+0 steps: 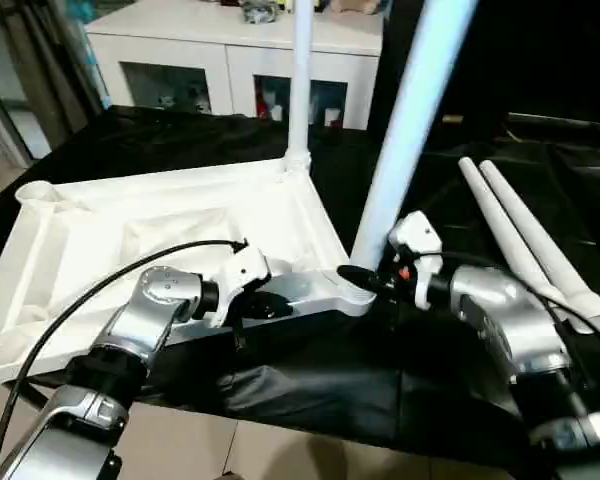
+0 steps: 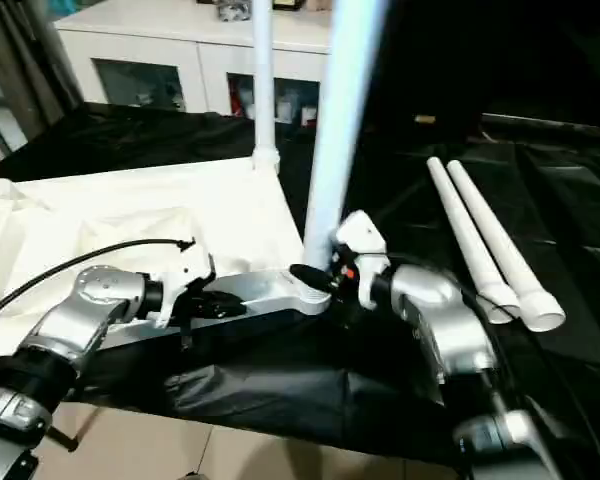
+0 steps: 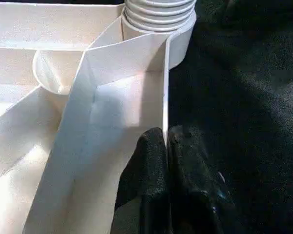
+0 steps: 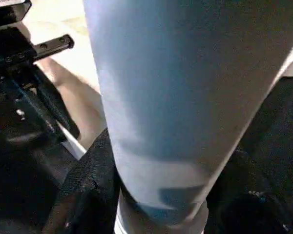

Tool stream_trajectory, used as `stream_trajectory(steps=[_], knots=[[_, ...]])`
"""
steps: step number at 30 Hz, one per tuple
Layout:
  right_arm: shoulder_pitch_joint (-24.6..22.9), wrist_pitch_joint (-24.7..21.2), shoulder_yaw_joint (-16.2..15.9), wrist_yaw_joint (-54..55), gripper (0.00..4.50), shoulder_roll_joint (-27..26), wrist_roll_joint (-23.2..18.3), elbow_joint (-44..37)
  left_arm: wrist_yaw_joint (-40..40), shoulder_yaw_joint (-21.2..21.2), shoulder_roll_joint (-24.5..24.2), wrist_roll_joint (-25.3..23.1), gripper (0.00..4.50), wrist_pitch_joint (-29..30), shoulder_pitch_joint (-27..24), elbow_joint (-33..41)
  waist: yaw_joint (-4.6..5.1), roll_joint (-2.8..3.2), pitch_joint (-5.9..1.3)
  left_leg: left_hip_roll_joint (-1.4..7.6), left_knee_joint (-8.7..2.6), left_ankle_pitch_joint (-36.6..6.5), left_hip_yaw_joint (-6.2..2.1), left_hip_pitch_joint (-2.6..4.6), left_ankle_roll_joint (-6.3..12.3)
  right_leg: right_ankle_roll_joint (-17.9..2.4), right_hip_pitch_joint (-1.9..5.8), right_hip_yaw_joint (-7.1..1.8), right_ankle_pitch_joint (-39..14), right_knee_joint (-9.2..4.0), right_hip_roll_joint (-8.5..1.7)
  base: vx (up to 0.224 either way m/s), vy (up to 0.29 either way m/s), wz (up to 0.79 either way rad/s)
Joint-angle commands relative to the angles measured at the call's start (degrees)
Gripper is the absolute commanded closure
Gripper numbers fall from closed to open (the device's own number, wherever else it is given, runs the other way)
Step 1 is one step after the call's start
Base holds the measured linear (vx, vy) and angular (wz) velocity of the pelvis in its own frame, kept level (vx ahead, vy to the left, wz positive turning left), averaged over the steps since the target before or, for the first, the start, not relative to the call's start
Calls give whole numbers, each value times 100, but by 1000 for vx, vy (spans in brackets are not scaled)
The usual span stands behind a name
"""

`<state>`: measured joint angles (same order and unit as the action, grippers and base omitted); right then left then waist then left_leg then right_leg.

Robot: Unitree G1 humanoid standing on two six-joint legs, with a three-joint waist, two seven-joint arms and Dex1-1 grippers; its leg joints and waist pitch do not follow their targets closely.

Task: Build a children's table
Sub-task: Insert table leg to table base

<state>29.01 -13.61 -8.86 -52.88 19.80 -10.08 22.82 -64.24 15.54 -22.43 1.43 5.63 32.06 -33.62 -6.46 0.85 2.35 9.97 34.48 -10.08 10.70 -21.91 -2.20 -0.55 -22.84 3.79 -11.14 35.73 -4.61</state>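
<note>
Head view: the children's table [image 1: 180, 230] lies upside down on the black-draped bench [image 1: 310, 390], ribs up. One leg [image 1: 302, 80] stands at its far corner; my right gripper [image 1: 365, 280] clasps a second leg [image 1: 410, 110] at the near-corner socket. I see that leg's long axis running up and tilted to my right. Left gripper [image 3: 166, 161] is pinched shut on the near rim. My worry: tilted, it could jam or pop out if I push or twist. Two spare legs [image 1: 525, 235] lie apart, right.
</note>
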Motion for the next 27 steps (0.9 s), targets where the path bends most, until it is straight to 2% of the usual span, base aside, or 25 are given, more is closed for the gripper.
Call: stream_trajectory(steps=[1, 5, 11, 12, 14, 15, 17, 20, 27], knots=[[-98, -264, -389, -421, 259, -81, 27, 308, 176, -89, 4, 43, 450, 26, 7, 97, -13, -82, -302, 351, -482, -1492, -160, 100, 64, -1086, 216, -295, -1580, -479, -480, 0, 0, 0], [65, -420, -379, -935, 259, -54, -181, 590, 64, -106, 32, 101, 450, 24, -11, 150, -21, -84, -302, 352, -472, -1430, -148, 107, 105, -1142, 218, -292, -1507, -479, -474, 0, 0, 0], [108, -228, -314, -1358, 259, 29, -195, 1031, 36, -116, 48, 119, 450, 49, 11, 182, -48, -84, -313, 357, -457, -1324, -136, 101, 146, -1214, 226, -286, -1325, -458, -475, 0, 0, 0], [64, -174, -303, -1458, 259, 70, -188, 1116, 9, -127, 50, 142, 450, 30, 14, 183, -57, -55, -312, 355, -457, -1326, -140, 99, 141, -1214, 225, -286, -1330, -458, -476, 0, 0, 0], [45, -162, -285, -1545, 259, 97, -197, 1233, -72, -128, 56, 180, 450, -8, 14, 186, -62, -75, -312, 358, -457, -1366, -135, 111, 143, -1211, 226, -287, -1375, -473, -475, 0, 0, 0], [47, -153, -286, -1592, 259, 116, -181, 1340, -139, -130, 60, 216, 450, -4, 12, 201, -65, -40, -314, 355, -457, -1394, -134, 106, 136, -1225, 227, -284, -1373, -477, -466, 0, 0, 0], [75, -136, -285, -1606, 259, 120, -145, 1474, -179, -128, 56, 222, 450, 4, 8, 221, -78, -53, -309, 362, -465, -1430, -139, 108, 126, -1229, 226, -283, -1398, -474, -469, 0, 0, 0], [152, -92, -275, -1617, 259, 106, -47, 1775, -222, -123, 47, 211, 450, 31, 1, 256, -78, -21, -309, 366, -473, -1532, -150, 117, 74, -1257, 218, -279, -1485, -478, -474, 0, 0, 0], [191, 135, -329, -1680, 259, 67, 101, 1970, -269, -133, 21, 188, 450, 55, -32, 309, -72, -50, -307, 371, -494, -1658, -154, 123, 35, -1243, 219, -283, -1518, -487, -473, 0, 0, 0]])
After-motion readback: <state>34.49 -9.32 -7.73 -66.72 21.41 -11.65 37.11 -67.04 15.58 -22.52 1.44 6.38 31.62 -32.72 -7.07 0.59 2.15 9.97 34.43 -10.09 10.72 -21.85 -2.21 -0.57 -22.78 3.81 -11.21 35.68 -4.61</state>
